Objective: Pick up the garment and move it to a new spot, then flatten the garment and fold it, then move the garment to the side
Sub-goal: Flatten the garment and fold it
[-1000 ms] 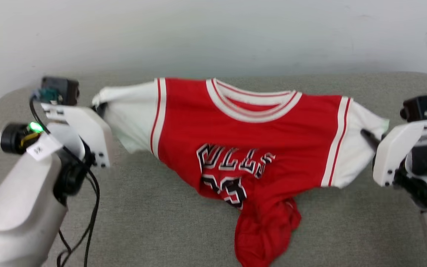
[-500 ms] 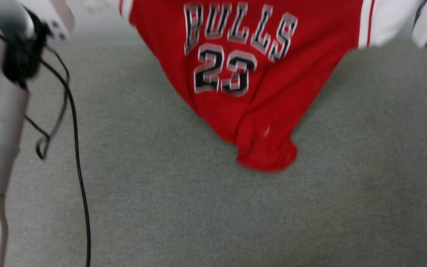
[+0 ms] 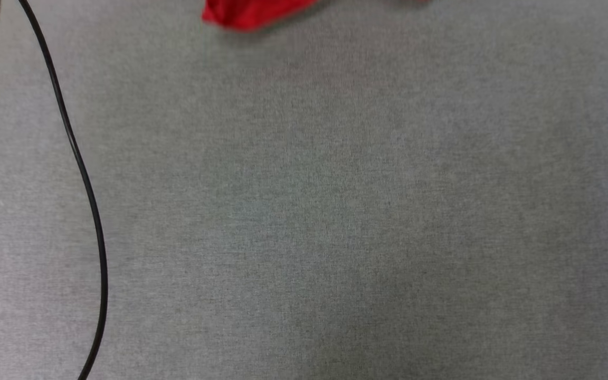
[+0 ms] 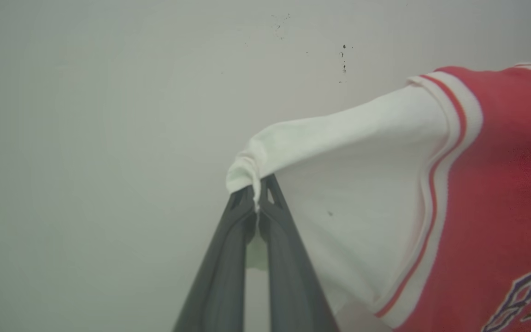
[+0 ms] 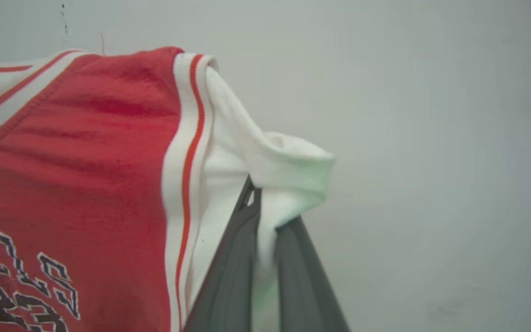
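The garment is a red jersey with white sleeves, striped trim and black lettering, held up and spread in front of a pale wall. My left gripper is shut on the end of one white sleeve. The right gripper is shut on the other white sleeve, with cloth bunched between its dark fingers. In the head view just the red bottom tip of the garment hangs at the top edge, above the grey fabric surface.
A black cable loops down the left side of the grey surface. A pale wall stands behind the lifted shirt, with a few dark specks on it.
The garment has been raised off the grey surface by both sleeves. The head view has swung downward, so the shirt has slid up that view to its top edge.
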Robot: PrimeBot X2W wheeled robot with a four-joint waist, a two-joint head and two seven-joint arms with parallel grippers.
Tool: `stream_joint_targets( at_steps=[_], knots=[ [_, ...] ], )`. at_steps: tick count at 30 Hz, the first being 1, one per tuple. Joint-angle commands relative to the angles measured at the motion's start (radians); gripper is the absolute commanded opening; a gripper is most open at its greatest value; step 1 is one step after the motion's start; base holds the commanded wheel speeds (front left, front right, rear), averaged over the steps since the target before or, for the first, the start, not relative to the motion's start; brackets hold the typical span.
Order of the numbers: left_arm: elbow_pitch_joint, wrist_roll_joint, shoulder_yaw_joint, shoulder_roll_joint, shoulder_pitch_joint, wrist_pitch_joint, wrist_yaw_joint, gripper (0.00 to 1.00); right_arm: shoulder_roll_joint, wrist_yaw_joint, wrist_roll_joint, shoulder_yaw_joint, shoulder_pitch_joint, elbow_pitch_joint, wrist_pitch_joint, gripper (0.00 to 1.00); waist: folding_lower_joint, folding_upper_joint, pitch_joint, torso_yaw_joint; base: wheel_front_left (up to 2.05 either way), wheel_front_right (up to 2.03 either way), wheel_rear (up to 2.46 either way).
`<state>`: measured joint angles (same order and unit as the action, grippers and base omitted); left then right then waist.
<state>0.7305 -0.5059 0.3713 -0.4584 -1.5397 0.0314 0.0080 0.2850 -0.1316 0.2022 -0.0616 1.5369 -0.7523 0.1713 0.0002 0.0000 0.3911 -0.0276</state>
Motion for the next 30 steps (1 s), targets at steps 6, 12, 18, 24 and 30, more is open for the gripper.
stream_joint_targets(
  at_steps=[6, 12, 18, 24, 30],
  knots=[
    [0.09, -0.011, -0.006, 0.023, -0.049, 0.061, -0.025, 0.0, -0.026, 0.002, -0.012, 0.001, 0.084, -0.098, -0.072, 0.0, -0.0002, 0.0, 0.095, -0.003, 0.0, 0.0, 0.0],
    [0.193, -0.048, -0.014, 0.056, -0.027, 0.093, -0.058, 0.0, -0.043, 0.002, 0.014, -0.034, 0.091, -0.188, -0.131, 0.0, -0.0002, 0.0, 0.15, -0.001, 0.0, 0.0, 0.0],
    [0.285, -0.092, -0.016, 0.086, 0.072, 0.129, -0.101, 0.0, -0.048, 0.002, 0.073, -0.101, -0.019, -0.249, -0.193, 0.0, -0.0002, 0.0, 0.142, 0.003, 0.0, 0.0, 0.0],
    [0.335, -0.169, -0.022, 0.103, 0.291, 0.171, -0.133, 0.0, -0.057, 0.002, 0.165, -0.177, -0.228, -0.271, -0.251, 0.0, -0.0002, 0.0, 0.058, 0.001, 0.0, 0.0, 0.0],
    [0.296, -0.237, 0.002, 0.122, 0.563, 0.201, -0.138, 0.0, -0.037, 0.002, 0.274, -0.24, -0.501, -0.225, -0.298, 0.0, -0.0002, 0.0, -0.049, 0.011, 0.0, 0.0, 0.0]
  ],
)
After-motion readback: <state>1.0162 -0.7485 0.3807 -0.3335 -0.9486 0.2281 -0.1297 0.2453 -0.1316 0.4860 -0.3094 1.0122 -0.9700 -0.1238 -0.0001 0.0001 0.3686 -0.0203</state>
